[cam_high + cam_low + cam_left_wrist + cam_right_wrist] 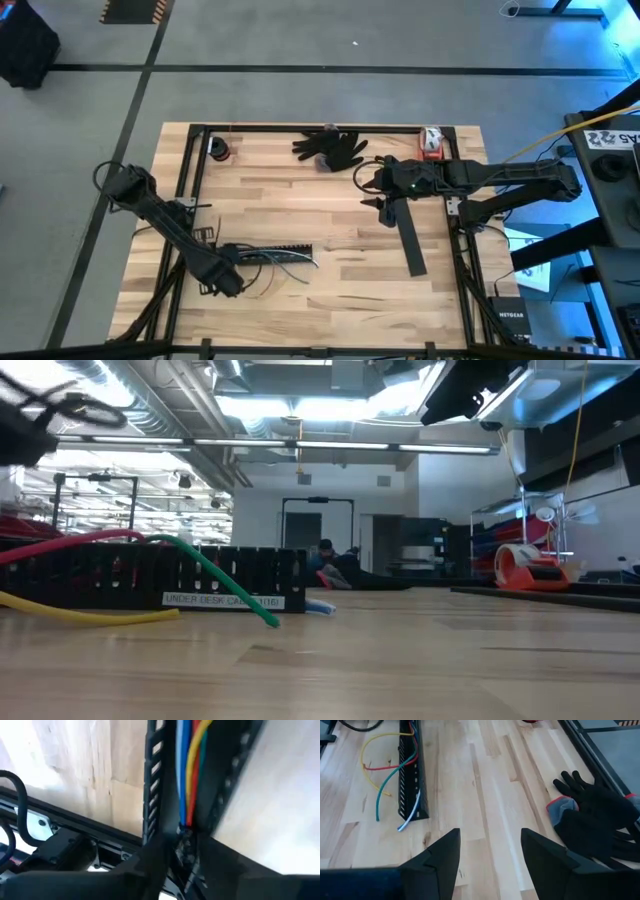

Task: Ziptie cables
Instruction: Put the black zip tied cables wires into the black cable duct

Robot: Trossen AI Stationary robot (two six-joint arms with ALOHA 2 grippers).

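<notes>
- Your left gripper (225, 275) sits low at the near-left part of the worktop (340, 290), right at the end of the black slotted channel (275, 250); whether its fingers are clamped or parted you cannot tell from these views.
- Look at the channel: it lies flat on the wood and holds the cables (285, 260), which run along its inside in the left wrist view as blue, yellow, red and green strands (190, 765).
- At the channel's far end the cables spill out onto the worktop in loose curves (385, 775).
- Your left arm reaches from the left edge diagonally down toward that channel end.
- Your right gripper (490, 855) hovers above bare wood with its fingers parted and nothing between them.
- Beside it lie black gloves (597, 820), and a long dark strip (410, 240) rests below the right arm in the high view.
</notes>
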